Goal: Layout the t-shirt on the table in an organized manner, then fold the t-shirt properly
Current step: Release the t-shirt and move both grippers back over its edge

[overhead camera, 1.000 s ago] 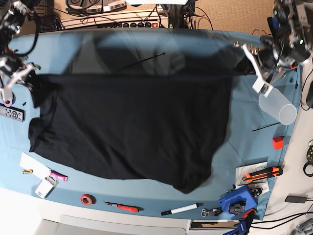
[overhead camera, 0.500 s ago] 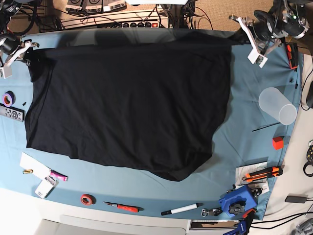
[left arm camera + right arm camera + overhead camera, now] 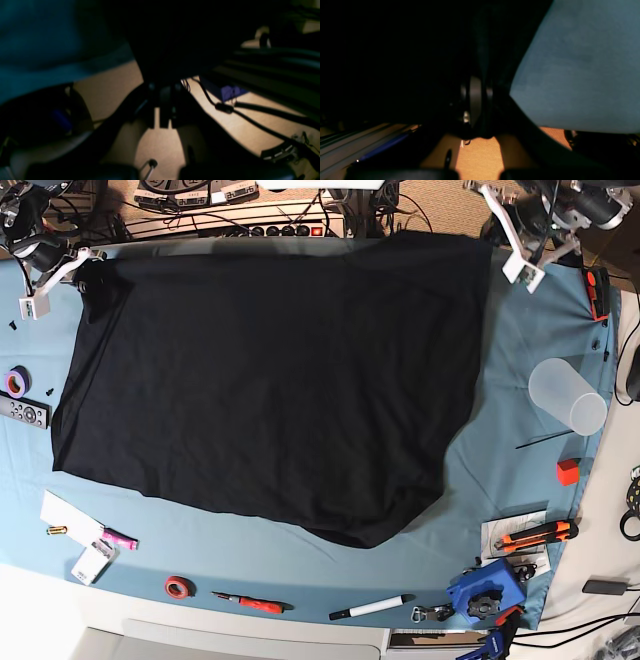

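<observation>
near edge: marker [image 3: 372, 608], red tape [image 3: 180, 586], cutter [image 3: 535, 534] along table [image 3: 520, 380]
middle: shirt [image 3: 270, 380] spread flat, print side not showing
far corners: left gripper [image 3: 512, 242] and right gripper [image 3: 62, 272] both pinched tight on shirt

The shirt [image 3: 265, 380] lies spread on the table [image 3: 510, 430]. Right of the shirt lies a cup [image 3: 568, 395]. Left of the shirt lies a remote [image 3: 22, 412]. Before the shirt lie a tape roll [image 3: 179, 586] and a marker [image 3: 371, 607].
</observation>
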You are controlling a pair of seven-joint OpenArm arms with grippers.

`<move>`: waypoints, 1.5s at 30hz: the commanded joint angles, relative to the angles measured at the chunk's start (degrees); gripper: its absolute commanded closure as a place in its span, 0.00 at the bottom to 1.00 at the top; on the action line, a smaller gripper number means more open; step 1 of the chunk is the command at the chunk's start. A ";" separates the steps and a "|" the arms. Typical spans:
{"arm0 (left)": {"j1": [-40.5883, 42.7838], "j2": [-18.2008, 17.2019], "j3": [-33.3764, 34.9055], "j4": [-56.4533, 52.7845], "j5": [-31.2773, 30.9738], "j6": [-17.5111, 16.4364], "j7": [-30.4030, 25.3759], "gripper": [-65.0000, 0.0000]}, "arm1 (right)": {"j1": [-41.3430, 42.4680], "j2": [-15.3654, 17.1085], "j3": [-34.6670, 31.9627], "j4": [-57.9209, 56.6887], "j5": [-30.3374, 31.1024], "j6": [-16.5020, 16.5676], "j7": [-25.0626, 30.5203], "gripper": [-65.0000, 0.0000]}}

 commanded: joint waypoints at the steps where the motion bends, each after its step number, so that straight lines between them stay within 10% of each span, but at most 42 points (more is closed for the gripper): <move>1: 0.63 -0.50 -0.48 0.81 0.98 0.07 -0.04 1.00 | -0.15 1.40 0.79 0.79 -0.15 0.06 0.97 1.00; 32: -23.89 -0.50 -0.35 -10.67 -1.01 -6.73 -11.28 1.00 | 6.12 1.40 -4.11 0.66 -13.60 -0.17 7.76 1.00; 45: -36.37 -0.81 14.91 -19.65 12.26 -7.56 -17.22 1.00 | 12.13 1.40 -15.37 0.63 -29.11 -8.70 18.88 1.00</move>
